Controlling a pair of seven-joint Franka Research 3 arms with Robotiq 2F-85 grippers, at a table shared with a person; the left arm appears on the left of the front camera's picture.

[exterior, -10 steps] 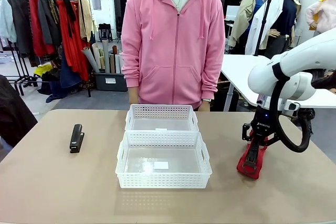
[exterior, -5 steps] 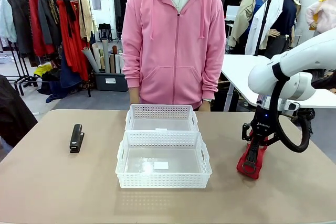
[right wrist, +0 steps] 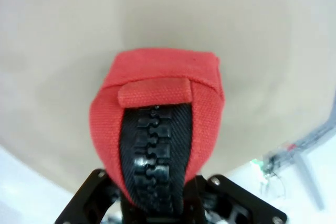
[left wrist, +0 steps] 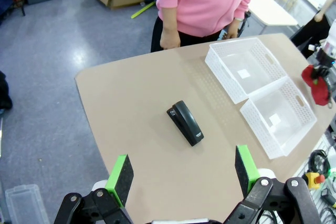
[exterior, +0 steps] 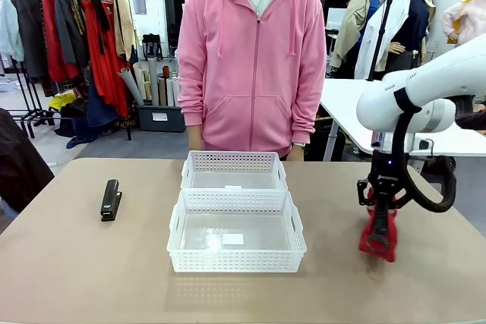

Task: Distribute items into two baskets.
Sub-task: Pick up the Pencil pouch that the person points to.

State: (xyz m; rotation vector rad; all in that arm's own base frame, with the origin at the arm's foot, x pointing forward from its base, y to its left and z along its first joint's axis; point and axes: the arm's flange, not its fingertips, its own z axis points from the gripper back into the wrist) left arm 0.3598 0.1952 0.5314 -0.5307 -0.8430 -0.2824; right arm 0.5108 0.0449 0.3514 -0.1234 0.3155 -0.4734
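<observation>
Red pouch [exterior: 378,234] hangs long axis down from the right gripper [exterior: 380,218], jaws clamped on its upper end, off to the right of the larger basket [exterior: 237,262], so that arm's the nearer one. Left wrist cam: left gripper [left wrist: 182,174] jaws spread wide and empty, stapler [left wrist: 185,123] flat on the table [left wrist: 131,103] ahead, lying slantwise, well left of that basket. Right wrist cam: zipper [right wrist: 155,145] runs straight out from the jaws.

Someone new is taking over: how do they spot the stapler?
On the tan table, find the two white baskets in the middle. To their left, lying flat and alone, is the stapler: small, long and black, unlike the red pouch held by the right gripper on the other side.
</observation>
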